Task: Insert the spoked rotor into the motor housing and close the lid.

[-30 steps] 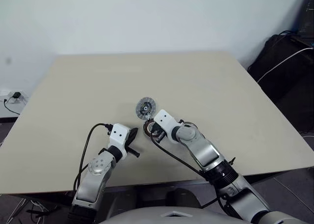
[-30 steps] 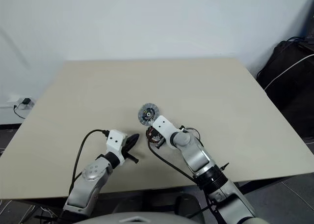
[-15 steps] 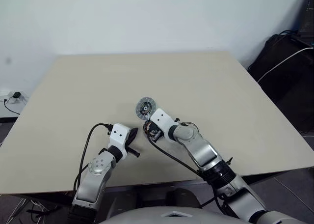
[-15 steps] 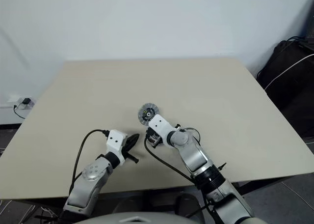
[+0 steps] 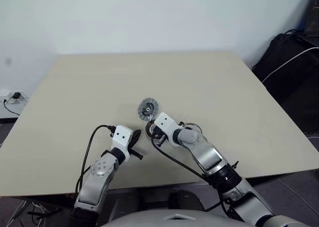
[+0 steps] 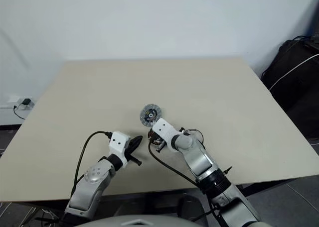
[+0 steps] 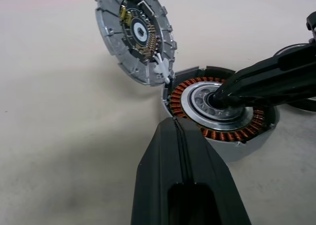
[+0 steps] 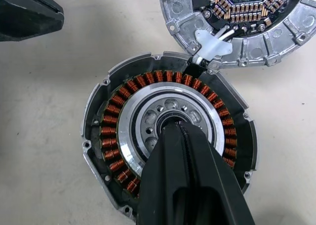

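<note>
A pale beige table point(image 5: 209, 87) stands before a plain white wall, with dark bags and cables on the floor past its right edge. Toward the middle of its near half lies the motor housing point(image 8: 168, 146), copper windings ringing a silver centre, with the ribbed grey lid point(image 7: 136, 35) lying open just beyond it, joined by a small white connector. The right gripper point(image 8: 180, 131), fingers together, points down into the housing's centre hub, while the left gripper point(image 7: 178, 133), fingers also together and empty, rests just beside the housing's left.

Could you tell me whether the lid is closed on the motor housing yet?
Open. The lid lies beside the motor housing, inner face up; copper windings are exposed.
</note>
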Tool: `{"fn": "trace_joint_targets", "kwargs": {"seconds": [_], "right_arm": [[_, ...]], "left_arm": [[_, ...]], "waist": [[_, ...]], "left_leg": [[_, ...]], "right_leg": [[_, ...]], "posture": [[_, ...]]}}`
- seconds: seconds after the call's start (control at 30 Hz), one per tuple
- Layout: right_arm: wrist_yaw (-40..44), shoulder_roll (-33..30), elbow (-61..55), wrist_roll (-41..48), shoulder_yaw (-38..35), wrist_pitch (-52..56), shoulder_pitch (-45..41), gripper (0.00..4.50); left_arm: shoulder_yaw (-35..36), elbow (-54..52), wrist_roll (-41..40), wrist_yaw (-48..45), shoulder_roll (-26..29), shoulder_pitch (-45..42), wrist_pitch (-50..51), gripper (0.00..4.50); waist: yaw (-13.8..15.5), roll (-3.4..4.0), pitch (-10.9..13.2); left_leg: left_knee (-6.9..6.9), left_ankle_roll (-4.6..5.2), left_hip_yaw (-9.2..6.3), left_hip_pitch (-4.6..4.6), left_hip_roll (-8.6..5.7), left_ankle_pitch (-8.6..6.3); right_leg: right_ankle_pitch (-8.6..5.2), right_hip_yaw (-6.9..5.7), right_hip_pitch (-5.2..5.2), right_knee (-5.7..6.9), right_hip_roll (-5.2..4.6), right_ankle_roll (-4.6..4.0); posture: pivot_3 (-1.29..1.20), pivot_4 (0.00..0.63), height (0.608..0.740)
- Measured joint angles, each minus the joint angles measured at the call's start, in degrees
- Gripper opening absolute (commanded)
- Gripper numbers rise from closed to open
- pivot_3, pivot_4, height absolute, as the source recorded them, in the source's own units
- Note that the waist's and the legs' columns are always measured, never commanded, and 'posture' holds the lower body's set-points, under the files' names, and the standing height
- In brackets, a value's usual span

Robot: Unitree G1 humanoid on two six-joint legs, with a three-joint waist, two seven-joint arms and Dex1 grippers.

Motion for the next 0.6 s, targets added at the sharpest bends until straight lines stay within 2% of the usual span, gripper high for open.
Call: {"fn": "trace_joint_targets", "kwargs": {"seconds": [0.27, 0.6], "right_arm": [[0.0, -0.4, -1.0, 0.1, -0.7, 0.0, 0.9, 0.03], [-1.8, 2.7, -1.4, 1.0, -2.8, -1.4, 0.9, 0.03]], "left_arm": [[0.0, 0.0, 0.0, 0.0, 0.1, -0.1, 0.1, 0.0], [-0.1, 0.2, 0.0, 0.0, 0.1, -0.2, 0.2, 0.0]], "waist": [[0.0, 0.0, 0.0], [0.0, 0.0, 0.0]], "left_leg": [[0.02, 0.0, 0.0, 0.0, 0.0, 0.0], [0.03, -0.02, 0.0, 0.0, 0.0, 0.02]], "right_leg": [[0.01, 0.0, 0.0, 0.0, 0.0, 0.01], [0.02, 0.01, 0.01, 0.03, 0.02, 0.02]], "posture": [[0.0, 0.0, 0.74], [0.0, 0.0, 0.74]]}}
